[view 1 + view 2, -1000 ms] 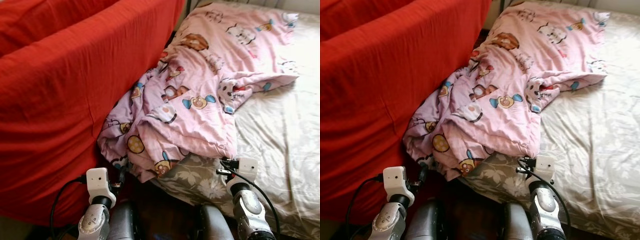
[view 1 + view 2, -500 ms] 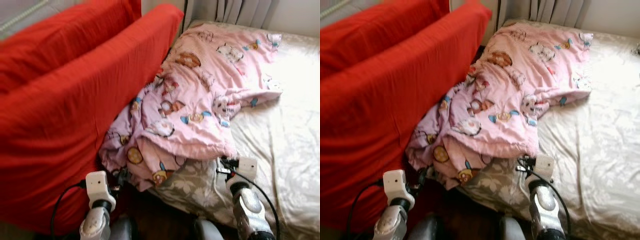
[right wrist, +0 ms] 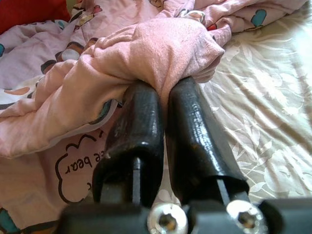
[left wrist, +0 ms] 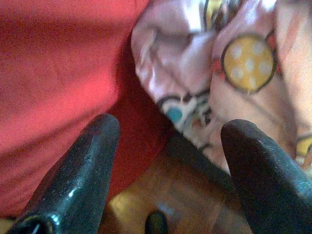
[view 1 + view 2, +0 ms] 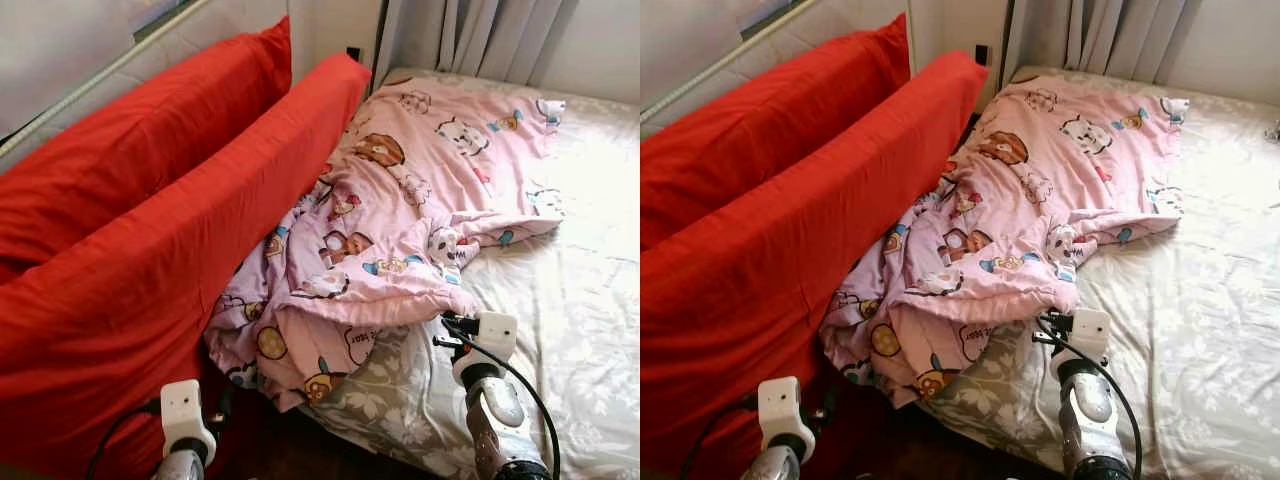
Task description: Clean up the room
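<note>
My right gripper (image 3: 163,100) pinches a fold of the pink quilt (image 5: 400,230) on the bed (image 5: 580,300); my left gripper (image 4: 168,141) gapes wide by the red sofa (image 5: 150,250).

pretty clearly a home bedroom, bed (image 5: 560,330) with floral sheet, pink cartoon blanket (image 5: 400,220), red cushions (image 5: 150,240), grey curtains (image 5: 480,40) behind

Two silver arms are seen, each capped by a white boxy camera module at the wrist, with a black cable looped alongside. The right gripper (image 3: 163,105) is made of two long, rounded black fingers — glossy, faintly scuffed — with silver screws at the base. The left gripper (image 4: 168,161) shows two black speckled fingertips.
</note>
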Robot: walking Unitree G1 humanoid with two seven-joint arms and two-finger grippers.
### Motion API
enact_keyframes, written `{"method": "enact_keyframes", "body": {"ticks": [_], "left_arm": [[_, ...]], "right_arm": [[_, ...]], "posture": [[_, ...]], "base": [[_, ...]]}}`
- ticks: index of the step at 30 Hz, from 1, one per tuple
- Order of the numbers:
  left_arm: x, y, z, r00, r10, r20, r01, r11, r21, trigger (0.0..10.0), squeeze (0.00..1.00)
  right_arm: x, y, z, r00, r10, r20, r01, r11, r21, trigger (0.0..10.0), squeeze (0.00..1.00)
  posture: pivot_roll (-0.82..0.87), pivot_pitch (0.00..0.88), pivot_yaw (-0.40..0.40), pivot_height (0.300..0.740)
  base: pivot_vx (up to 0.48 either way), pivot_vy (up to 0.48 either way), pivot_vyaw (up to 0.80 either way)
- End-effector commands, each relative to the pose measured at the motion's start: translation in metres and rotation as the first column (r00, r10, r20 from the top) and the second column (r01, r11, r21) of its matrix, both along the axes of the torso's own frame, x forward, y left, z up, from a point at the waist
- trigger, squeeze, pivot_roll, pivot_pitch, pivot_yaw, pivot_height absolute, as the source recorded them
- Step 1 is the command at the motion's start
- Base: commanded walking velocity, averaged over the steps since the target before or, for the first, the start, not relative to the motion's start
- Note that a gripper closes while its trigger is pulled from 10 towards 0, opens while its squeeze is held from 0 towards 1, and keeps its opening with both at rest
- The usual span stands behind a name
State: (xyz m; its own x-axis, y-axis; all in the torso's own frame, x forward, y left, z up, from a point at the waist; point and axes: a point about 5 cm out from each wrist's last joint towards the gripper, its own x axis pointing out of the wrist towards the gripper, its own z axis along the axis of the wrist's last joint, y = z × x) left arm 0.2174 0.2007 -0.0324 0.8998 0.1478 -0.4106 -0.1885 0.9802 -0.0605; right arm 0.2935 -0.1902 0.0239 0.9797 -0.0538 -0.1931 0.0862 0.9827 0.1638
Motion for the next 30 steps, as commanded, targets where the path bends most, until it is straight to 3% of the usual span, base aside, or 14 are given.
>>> {"method": "enact_keyframes", "body": {"ticks": [1, 16, 30], "left_arm": [[-0.013, 0.006, -0.011, 0.998, 0.029, -0.058, -0.029, 1.000, -0.004, 10.0, 0.00], [-0.040, 0.009, -0.034, 0.980, 0.061, -0.189, -0.070, 0.997, -0.039, 10.0, 0.00], [-0.046, 0.012, -0.039, 0.975, 0.073, -0.209, -0.088, 0.994, -0.064, 10.0, 0.00]], "right_arm": [[-0.003, -0.002, -0.002, 1.000, -0.016, -0.004, 0.016, 1.000, 0.006, 10.0, 0.00], [-0.004, -0.003, -0.002, 1.000, -0.017, 0.002, 0.017, 1.000, 0.000, 10.0, 0.00], [-0.004, -0.005, -0.001, 0.999, -0.041, 0.014, 0.041, 0.999, 0.005, 10.0, 0.00]], "posture": [[-0.03, 0.097, -0.020, 0.740], [-0.03, 0.079, -0.023, 0.740], [-0.03, 0.074, -0.020, 0.740]], "base": [[0.000, 0.000, 0.00], [0.000, 0.000, 0.00], [0.000, 0.000, 0.00]]}}
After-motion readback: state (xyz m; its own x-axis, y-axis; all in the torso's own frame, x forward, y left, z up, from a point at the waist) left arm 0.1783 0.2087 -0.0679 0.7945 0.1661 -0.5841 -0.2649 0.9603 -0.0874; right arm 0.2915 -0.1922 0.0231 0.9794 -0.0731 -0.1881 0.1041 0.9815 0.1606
